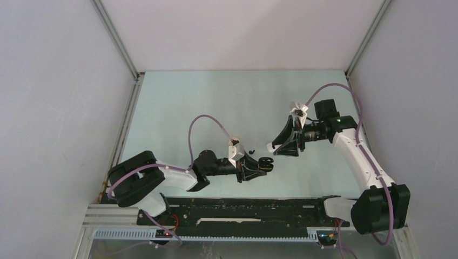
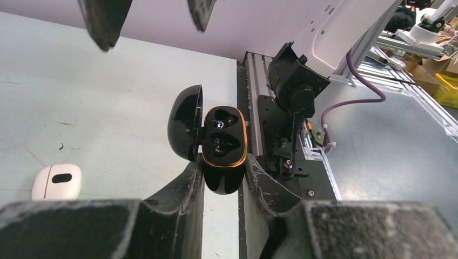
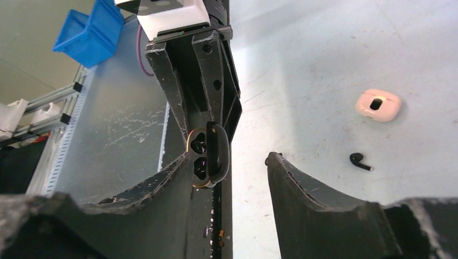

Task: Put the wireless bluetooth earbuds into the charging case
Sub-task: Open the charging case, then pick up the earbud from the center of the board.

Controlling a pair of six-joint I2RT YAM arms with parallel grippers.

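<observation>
The charging case [image 2: 224, 143] is glossy black with a gold rim, and its lid [image 2: 185, 127] is swung open to the left. My left gripper [image 2: 224, 167] is shut on its lower body and holds it above the table. Its two wells look dark, and I cannot tell what lies in them. In the right wrist view the same case [image 3: 209, 151] hangs just past my right gripper [image 3: 232, 162], which is open and holds nothing. One black earbud [image 3: 359, 161] lies loose on the table to the right of the right finger. From above, the two grippers [image 1: 258, 166] [image 1: 278, 148] are close together.
A white pebble-shaped case [image 2: 56, 181] sits shut on the table, and a different, pale pink case [image 3: 378, 104] is seen in the right wrist view. The black base rail [image 1: 243, 208] runs along the near edge. White walls enclose the pale table [image 1: 216, 97].
</observation>
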